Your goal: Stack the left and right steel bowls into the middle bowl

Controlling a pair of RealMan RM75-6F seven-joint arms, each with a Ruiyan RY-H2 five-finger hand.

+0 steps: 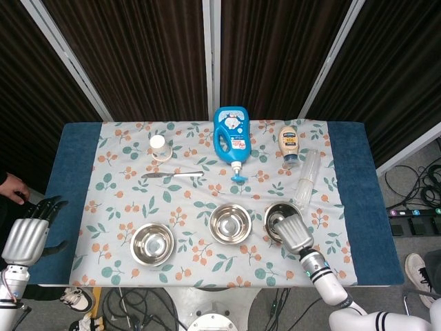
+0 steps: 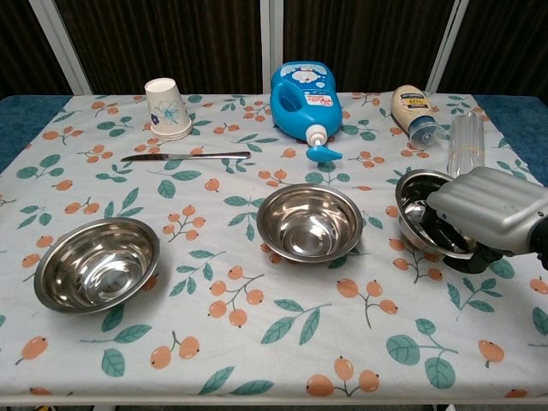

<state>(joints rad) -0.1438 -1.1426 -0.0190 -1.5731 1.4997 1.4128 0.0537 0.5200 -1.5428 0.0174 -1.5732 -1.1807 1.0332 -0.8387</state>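
Right hand [image 2: 492, 210] grips the right bowl [image 2: 421, 214], fingers inside its rim, bowl tilted. Middle bowl [image 2: 309, 222] lies just to its left. Left hand [image 1: 26, 234] open, idle.

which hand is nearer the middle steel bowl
Right. The right hand grips the right bowl, just beside the middle bowl. The left hand hangs off the table's left edge, beyond the left bowl.

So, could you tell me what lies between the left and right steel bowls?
The middle bowl, empty, sits between the left bowl and the right bowl, on the tablecloth; the chest view shows it best.
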